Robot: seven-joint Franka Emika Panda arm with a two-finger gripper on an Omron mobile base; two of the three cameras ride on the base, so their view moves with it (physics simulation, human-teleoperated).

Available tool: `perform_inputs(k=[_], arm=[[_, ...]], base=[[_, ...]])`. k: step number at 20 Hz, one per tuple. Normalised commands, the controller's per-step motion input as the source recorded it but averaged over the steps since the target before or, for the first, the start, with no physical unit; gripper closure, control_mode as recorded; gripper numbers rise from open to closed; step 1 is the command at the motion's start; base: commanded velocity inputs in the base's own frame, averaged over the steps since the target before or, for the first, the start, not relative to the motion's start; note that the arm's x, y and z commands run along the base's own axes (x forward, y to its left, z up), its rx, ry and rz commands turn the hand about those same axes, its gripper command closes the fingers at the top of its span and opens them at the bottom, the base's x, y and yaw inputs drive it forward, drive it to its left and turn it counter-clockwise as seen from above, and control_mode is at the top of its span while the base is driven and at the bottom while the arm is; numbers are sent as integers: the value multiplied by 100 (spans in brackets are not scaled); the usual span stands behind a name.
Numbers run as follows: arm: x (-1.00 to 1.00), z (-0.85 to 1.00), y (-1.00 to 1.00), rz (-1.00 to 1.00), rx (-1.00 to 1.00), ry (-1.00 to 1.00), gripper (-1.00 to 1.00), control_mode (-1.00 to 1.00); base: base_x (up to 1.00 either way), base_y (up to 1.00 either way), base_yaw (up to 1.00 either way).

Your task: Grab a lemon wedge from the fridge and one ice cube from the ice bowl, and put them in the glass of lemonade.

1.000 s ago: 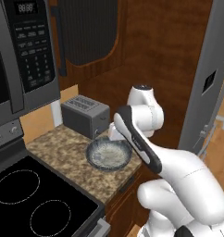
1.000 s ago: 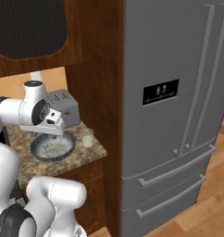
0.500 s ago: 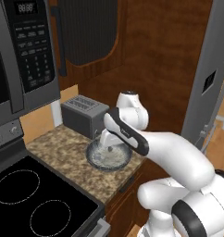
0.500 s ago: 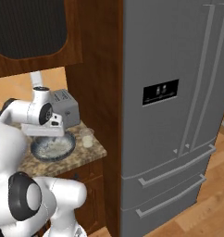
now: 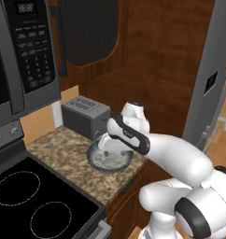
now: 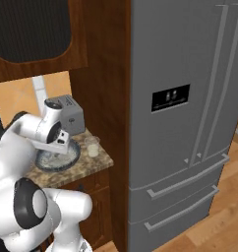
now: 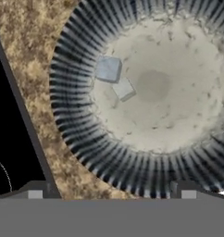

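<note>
The ice bowl (image 5: 116, 164) sits on the granite counter in front of the toaster; it has a striped grey-blue rim (image 7: 77, 92) and a pale speckled inside. Two ice cubes (image 7: 108, 68) (image 7: 123, 88) lie touching left of its middle. My gripper (image 5: 104, 144) (image 6: 55, 146) hangs just above the bowl, pointing down, open and holding nothing; its fingertips (image 7: 35, 193) stand wide apart. The glass of lemonade (image 6: 93, 146) stands right of the bowl near the counter's end. The fridge (image 6: 190, 113) has its doors shut, and the lemon wedge is hidden.
A silver toaster (image 5: 84, 116) stands behind the bowl against the wall. A black stovetop (image 5: 31, 196) borders the counter (image 7: 30, 55) on the left, with a microwave (image 5: 26, 51) above it. A wooden panel (image 6: 104, 74) separates the counter from the fridge.
My arm has moved down, bringing the hand from higher above the ice bowl to just over it. The jaws stayed open.
</note>
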Motion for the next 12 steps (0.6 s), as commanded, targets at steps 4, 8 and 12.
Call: perform_inputs(k=[4, 8, 12], arm=[[52, -21, 4, -6, 4, 0, -100, -100], [63, -32, 24, -2, 0, 0, -100, -100], [56, -31, 56, -9, 0, 0, -100, -100]], base=[[0, 0, 0], [0, 0, 0], [0, 0, 0]])
